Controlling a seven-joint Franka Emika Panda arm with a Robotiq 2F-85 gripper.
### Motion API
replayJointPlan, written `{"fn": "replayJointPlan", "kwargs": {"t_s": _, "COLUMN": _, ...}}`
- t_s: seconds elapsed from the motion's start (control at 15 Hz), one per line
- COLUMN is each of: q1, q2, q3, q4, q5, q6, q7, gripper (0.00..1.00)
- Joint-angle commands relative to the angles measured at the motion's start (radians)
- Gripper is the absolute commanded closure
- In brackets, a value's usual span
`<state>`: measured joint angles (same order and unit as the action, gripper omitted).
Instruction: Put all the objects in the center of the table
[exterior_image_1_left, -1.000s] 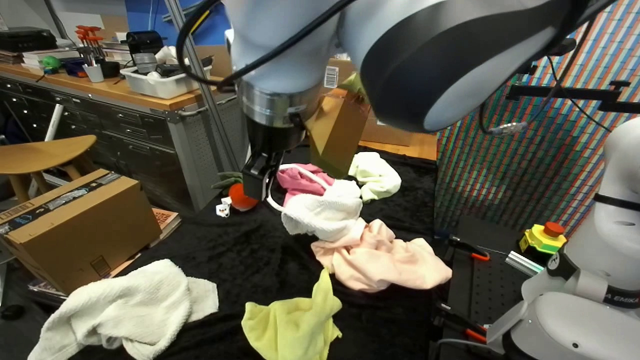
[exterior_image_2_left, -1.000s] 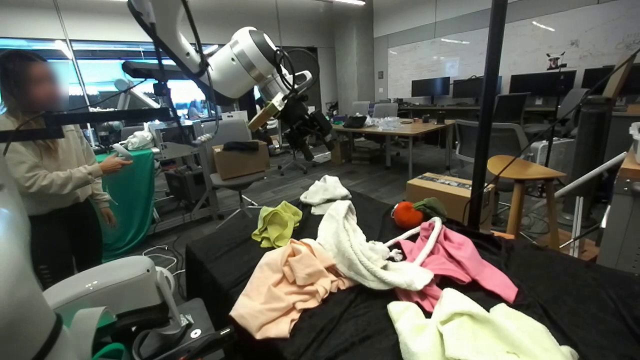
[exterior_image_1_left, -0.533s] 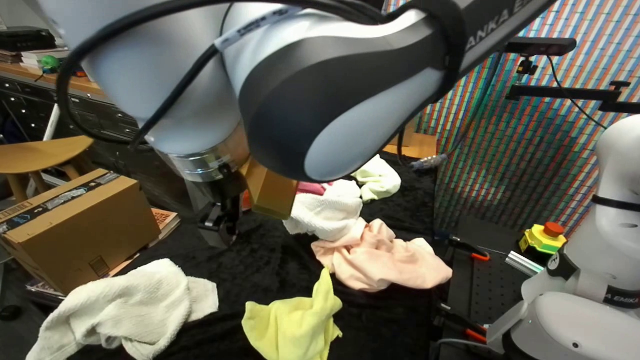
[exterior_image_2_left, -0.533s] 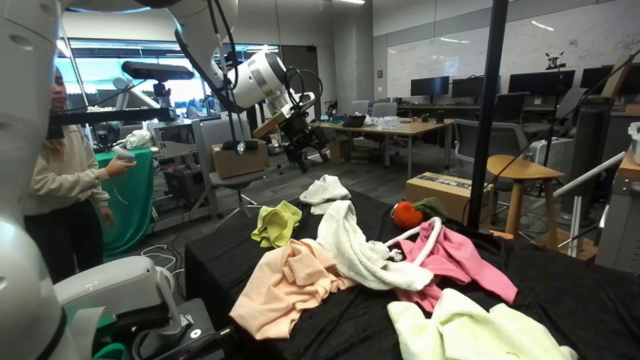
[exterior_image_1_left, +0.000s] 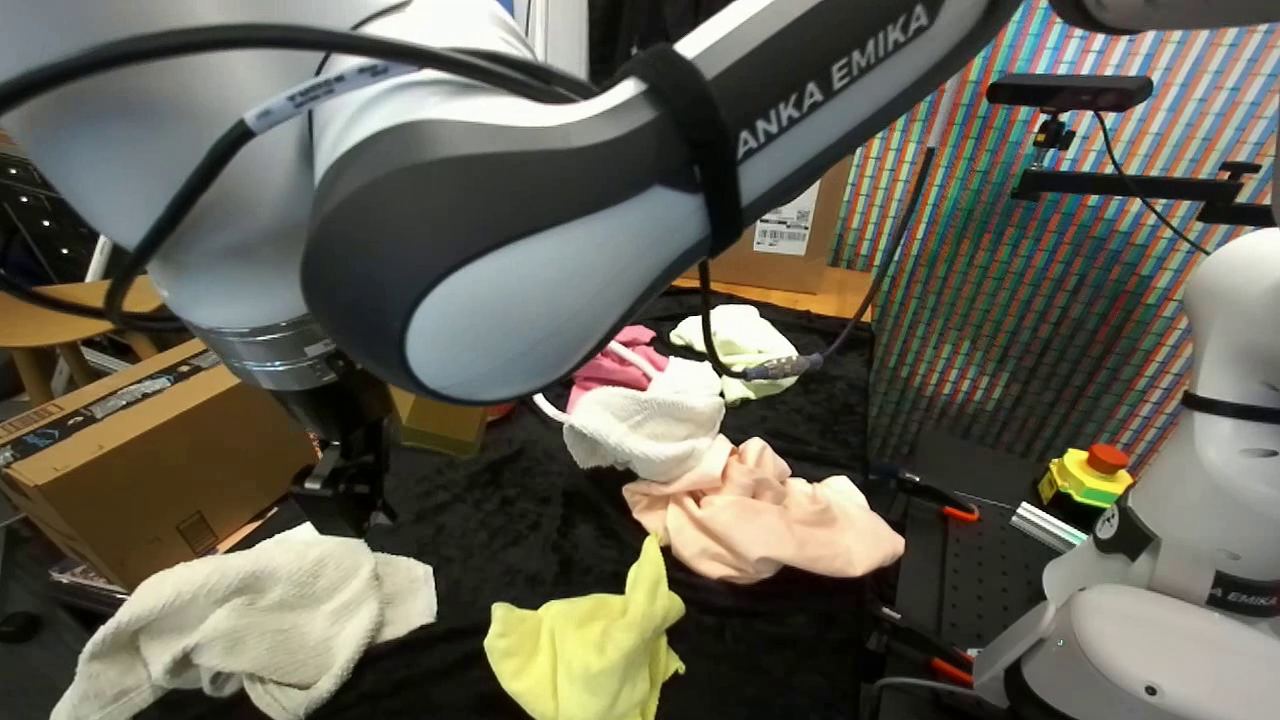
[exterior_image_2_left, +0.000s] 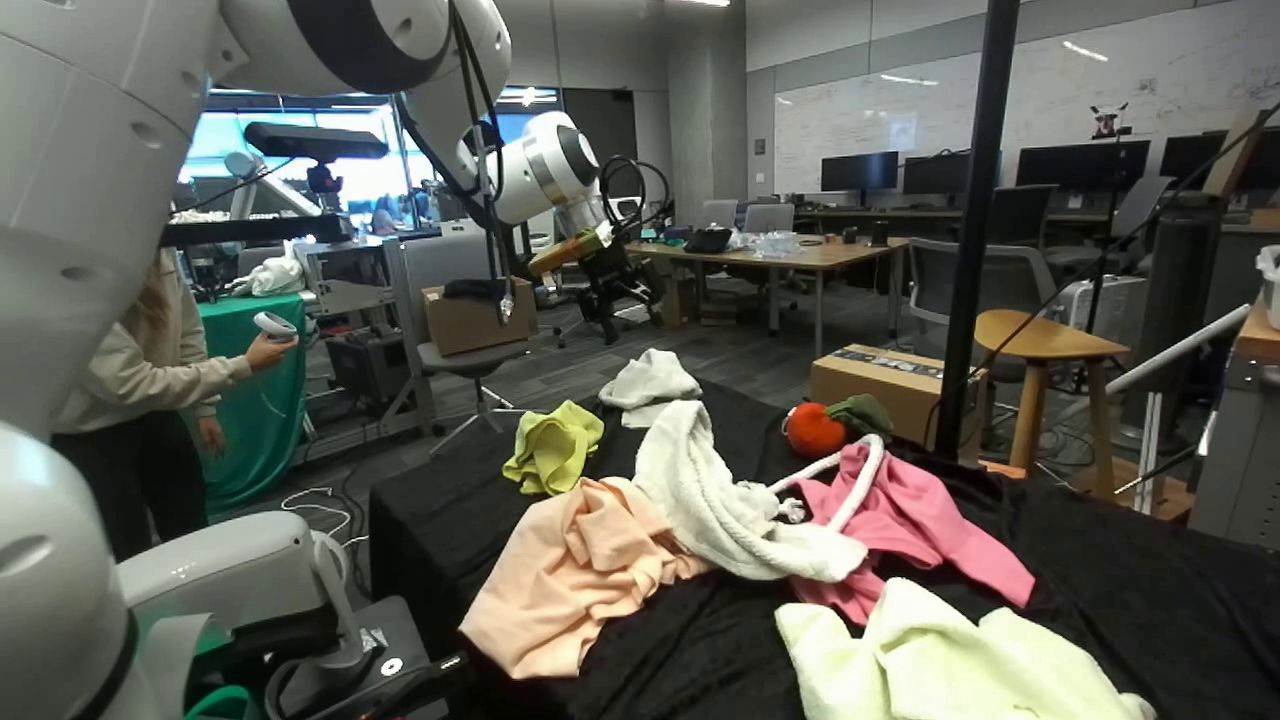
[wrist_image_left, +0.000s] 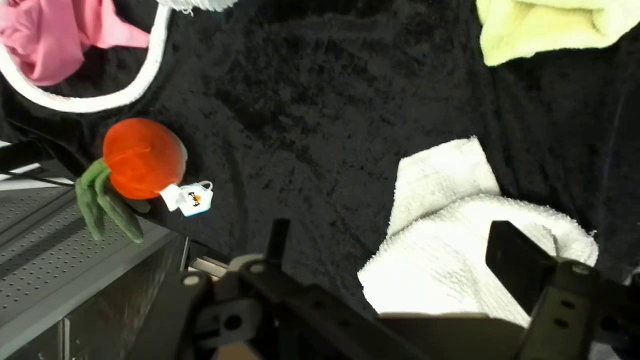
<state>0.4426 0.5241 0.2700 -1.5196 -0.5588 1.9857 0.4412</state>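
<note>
My gripper (wrist_image_left: 390, 225) is open, nothing between its fingers, above the outlying white cloth (wrist_image_left: 445, 250) at the black table's (exterior_image_1_left: 470, 570) edge. In an exterior view its dark fingers (exterior_image_1_left: 345, 500) overlap that cloth's upper edge. The yellow-green cloth (exterior_image_1_left: 590, 655) lies apart from it. A second white cloth (exterior_image_2_left: 720, 510), the peach cloth (exterior_image_2_left: 580, 580) and the pink cloth (exterior_image_2_left: 920, 520) overlap in a heap. The white cord (exterior_image_2_left: 862, 480) loops over the pink one. Beside them is the pale green cloth (exterior_image_2_left: 960, 660). The red-orange ball (wrist_image_left: 145, 157) with green leaves sits near the table's edge.
A cardboard box (exterior_image_1_left: 170, 470) stands beside the table, close to the gripper. A dark pole (exterior_image_2_left: 972, 230) rises past the table's edge near the ball. A person (exterior_image_2_left: 150, 370) stands near the robot base. A red-topped stop button (exterior_image_1_left: 1087, 475) sits beside the base.
The open gripper has swung away from the ball and pink cloth, leftward and down in an exterior view, to over the outlying white cloth. The cloths, ball and cord have not moved.
</note>
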Motion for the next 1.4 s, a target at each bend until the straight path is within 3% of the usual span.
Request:
{"fn": "replayJointPlan", "kwargs": {"t_s": 0.0, "q1": 0.046, "q2": 0.121, "q3": -0.046, "q4": 0.156, "q5": 0.061, "q6": 0.022, "q7": -0.079, "gripper": 0.0}}
{"fn": "replayJointPlan", "kwargs": {"t_s": 0.73, "q1": 0.114, "q2": 0.368, "q3": -0.115, "q4": 0.454, "q5": 0.166, "q6": 0.041, "q7": -0.187, "gripper": 0.0}}
{"fn": "replayJointPlan", "kwargs": {"t_s": 1.33, "q1": 0.093, "q2": 0.416, "q3": -0.13, "q4": 0.441, "q5": 0.142, "q6": 0.21, "q7": -0.092, "gripper": 0.0}}
